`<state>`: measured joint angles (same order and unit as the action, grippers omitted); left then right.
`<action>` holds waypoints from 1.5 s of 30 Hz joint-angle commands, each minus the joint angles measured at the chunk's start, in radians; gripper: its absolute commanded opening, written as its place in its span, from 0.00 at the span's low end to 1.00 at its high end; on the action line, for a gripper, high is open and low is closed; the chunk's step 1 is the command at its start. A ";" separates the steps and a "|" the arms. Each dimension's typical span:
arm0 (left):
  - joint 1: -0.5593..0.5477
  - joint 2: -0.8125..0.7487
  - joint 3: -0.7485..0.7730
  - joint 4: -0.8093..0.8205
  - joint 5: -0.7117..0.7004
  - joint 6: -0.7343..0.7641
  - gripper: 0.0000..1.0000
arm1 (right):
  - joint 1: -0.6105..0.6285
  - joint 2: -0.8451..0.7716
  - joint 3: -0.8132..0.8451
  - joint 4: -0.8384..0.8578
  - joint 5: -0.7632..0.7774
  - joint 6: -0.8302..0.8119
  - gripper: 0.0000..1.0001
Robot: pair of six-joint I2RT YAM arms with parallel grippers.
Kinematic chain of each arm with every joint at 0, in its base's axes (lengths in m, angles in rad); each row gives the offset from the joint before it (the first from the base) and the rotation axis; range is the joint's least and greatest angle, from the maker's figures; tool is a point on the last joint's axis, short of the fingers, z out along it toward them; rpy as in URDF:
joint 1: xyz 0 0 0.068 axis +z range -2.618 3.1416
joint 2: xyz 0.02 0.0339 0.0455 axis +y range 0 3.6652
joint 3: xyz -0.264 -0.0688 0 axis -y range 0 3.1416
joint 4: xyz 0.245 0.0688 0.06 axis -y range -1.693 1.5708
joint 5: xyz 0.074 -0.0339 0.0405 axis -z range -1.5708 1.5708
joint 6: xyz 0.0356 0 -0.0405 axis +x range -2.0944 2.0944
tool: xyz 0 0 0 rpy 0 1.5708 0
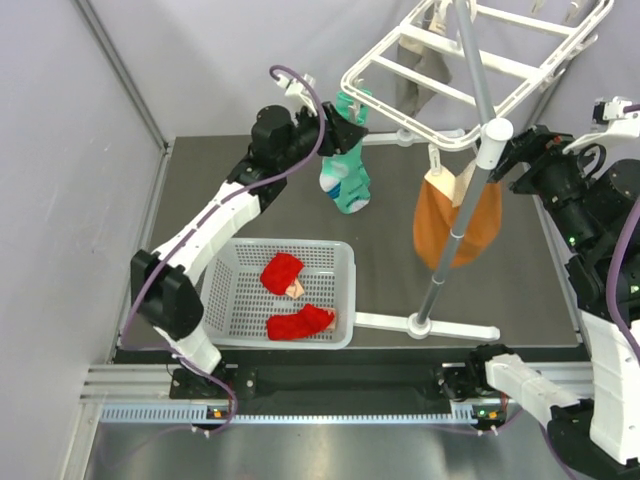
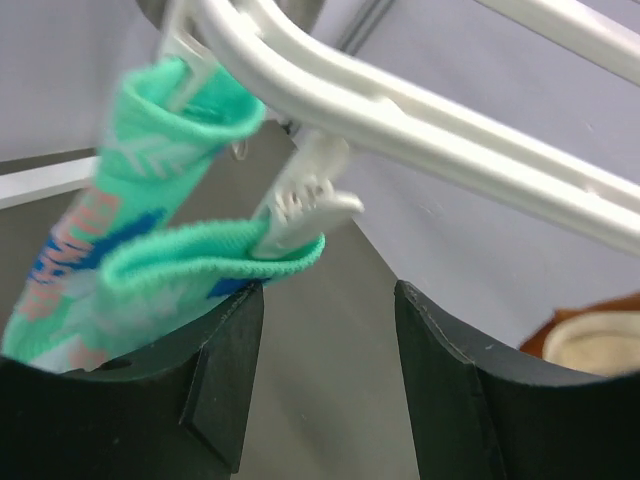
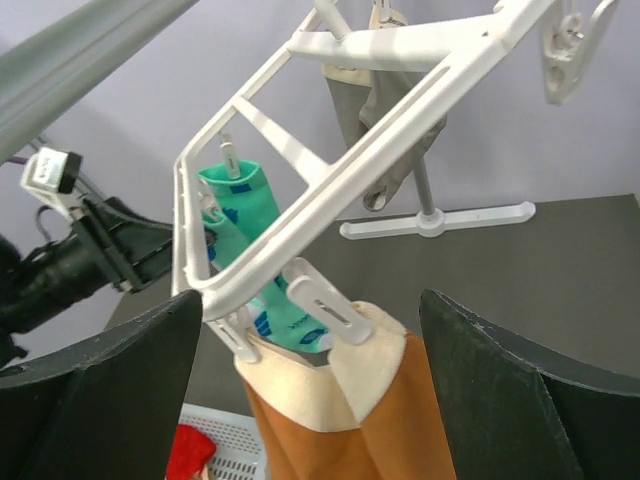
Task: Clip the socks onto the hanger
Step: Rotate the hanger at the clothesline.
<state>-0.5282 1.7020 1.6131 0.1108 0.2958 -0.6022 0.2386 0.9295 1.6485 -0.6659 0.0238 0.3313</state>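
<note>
Two mint-green socks (image 1: 345, 178) hang from clips at the left corner of the white hanger (image 1: 470, 62). In the left wrist view one green sock (image 2: 150, 265) has its cuff in a white clip (image 2: 305, 195) under the hanger bar (image 2: 450, 130). My left gripper (image 2: 328, 300) is open just below that clip, and its left finger touches the cuff. It also shows in the top view (image 1: 345, 128). Two red socks (image 1: 283, 272) lie in the basket. My right gripper (image 3: 310, 310) is open and empty beside the pole (image 1: 462, 200).
A white perforated basket (image 1: 340, 262) stands at the front left. Orange-brown socks (image 1: 458, 220) hang clipped by the pole and show in the right wrist view (image 3: 330, 420). Beige socks (image 3: 385, 110) hang further back. The hanger's white foot (image 1: 430, 325) lies on the dark table.
</note>
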 commanded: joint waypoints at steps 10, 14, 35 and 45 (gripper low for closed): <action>-0.006 -0.356 -0.228 -0.031 0.247 0.140 0.60 | 0.007 0.031 -0.118 0.183 -0.274 -0.020 0.66; -0.015 -0.458 -0.350 0.124 0.318 0.015 0.66 | 0.007 0.078 -0.141 0.256 -0.429 0.041 0.60; -0.421 -0.254 -0.326 0.144 -0.401 0.277 0.74 | 0.048 0.055 -0.283 0.428 -0.392 0.241 0.45; -0.421 -0.117 -0.205 0.104 -0.667 0.329 0.35 | 0.048 0.037 -0.282 0.404 -0.380 0.238 0.48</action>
<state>-0.9508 1.5806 1.3468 0.1741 -0.2459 -0.3164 0.2684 0.9913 1.3548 -0.2913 -0.3683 0.5697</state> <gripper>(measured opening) 0.392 0.474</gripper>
